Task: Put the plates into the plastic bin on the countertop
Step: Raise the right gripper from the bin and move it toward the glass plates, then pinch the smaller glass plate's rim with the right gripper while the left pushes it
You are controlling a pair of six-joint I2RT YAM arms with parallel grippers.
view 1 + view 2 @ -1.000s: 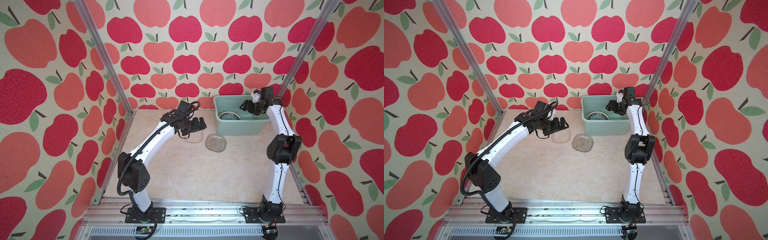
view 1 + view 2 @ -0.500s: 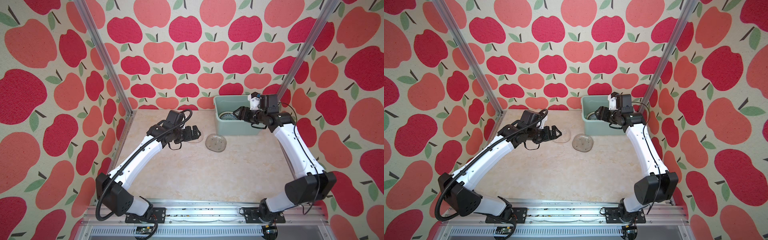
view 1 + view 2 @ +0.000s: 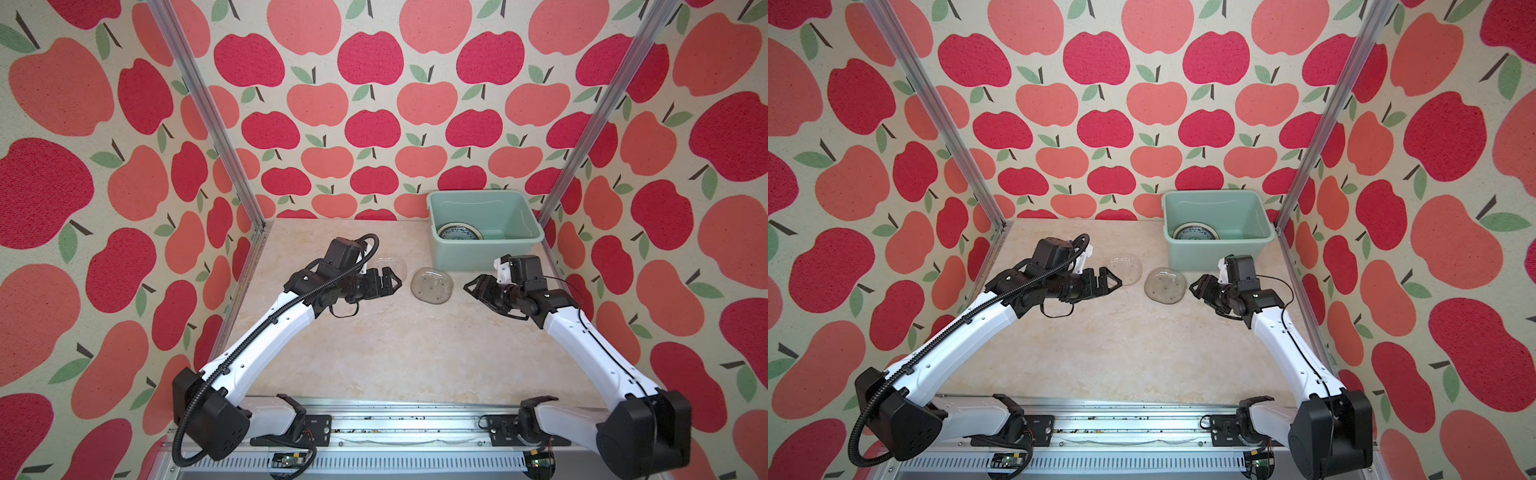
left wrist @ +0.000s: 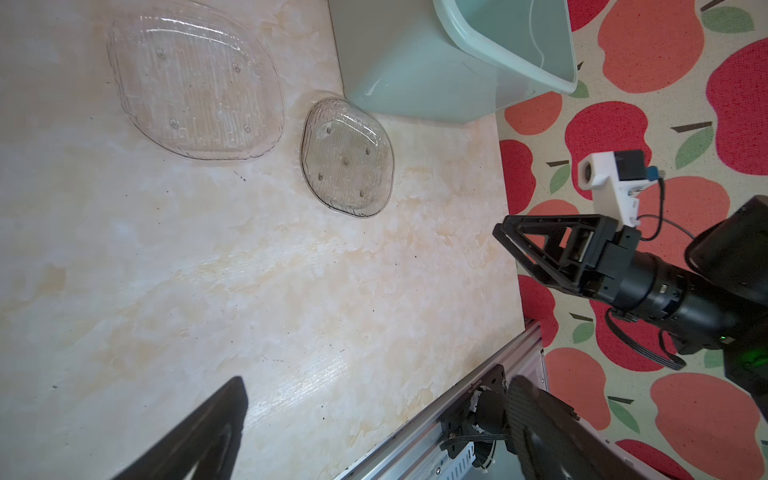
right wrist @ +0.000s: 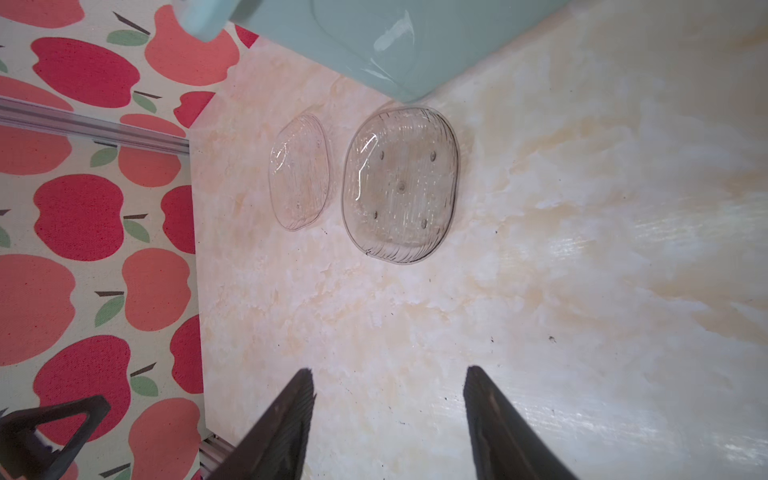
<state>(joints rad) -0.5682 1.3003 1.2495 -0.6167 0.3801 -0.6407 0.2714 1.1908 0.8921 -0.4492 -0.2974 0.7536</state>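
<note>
Countertop (image 3: 395, 353): two glass plates (image 3: 431, 285) (image 3: 392, 264), one bin (image 3: 469, 257)

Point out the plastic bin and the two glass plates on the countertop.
plastic bin (image 3: 469, 257): a top view, front wall.
glass plate nearer the bin (image 3: 431, 287): a top view, its middle.
farther glass plate (image 4: 195, 83): left wrist view, its middle.

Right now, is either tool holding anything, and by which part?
Nothing held. Left tool and right tool are both open and empty; the two glass plates lie free on the countertop.
</note>
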